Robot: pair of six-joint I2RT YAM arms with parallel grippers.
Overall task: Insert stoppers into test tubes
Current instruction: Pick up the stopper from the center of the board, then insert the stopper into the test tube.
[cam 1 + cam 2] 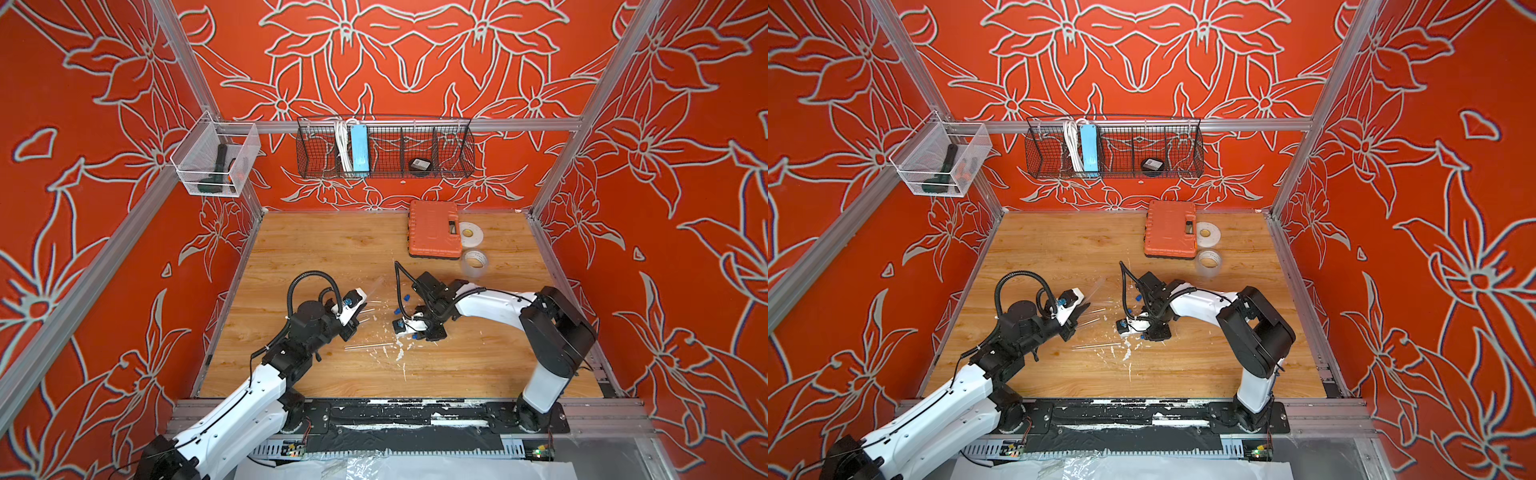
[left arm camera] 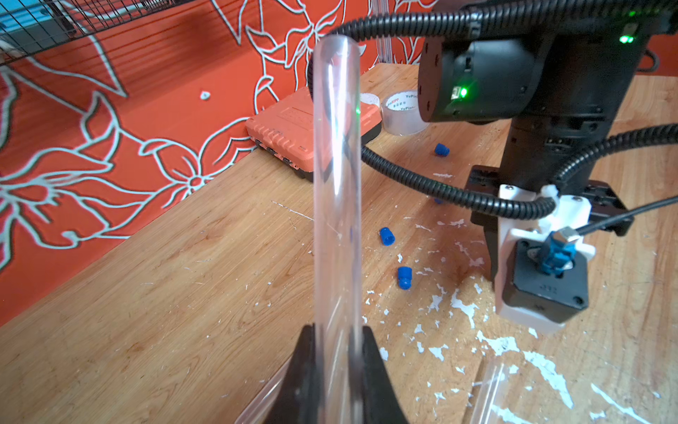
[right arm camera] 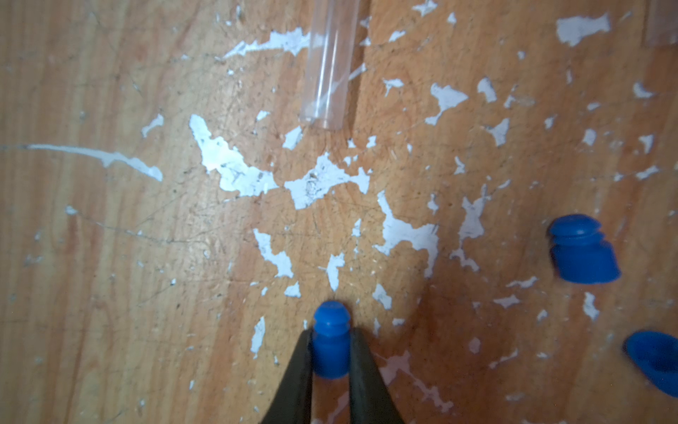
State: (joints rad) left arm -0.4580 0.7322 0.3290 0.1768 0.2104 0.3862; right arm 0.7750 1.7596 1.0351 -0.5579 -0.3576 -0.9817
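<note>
- We see orange walls (image 1: 415,62) patterned with pale flower outlines.
- We see aluminium frame rails (image 1: 519,124) running along them.
- We see a wooden tabletop (image 1: 332,249) flecked with white paint (image 1: 400,354).

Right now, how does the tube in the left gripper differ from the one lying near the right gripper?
The held tube is pinched in the left gripper; the lying tube is untouched. The held tube is up off the table; the lying tube rests flat on it. Both are clear, slim and colourless.

Both top views overhead; wrist views close.
</note>
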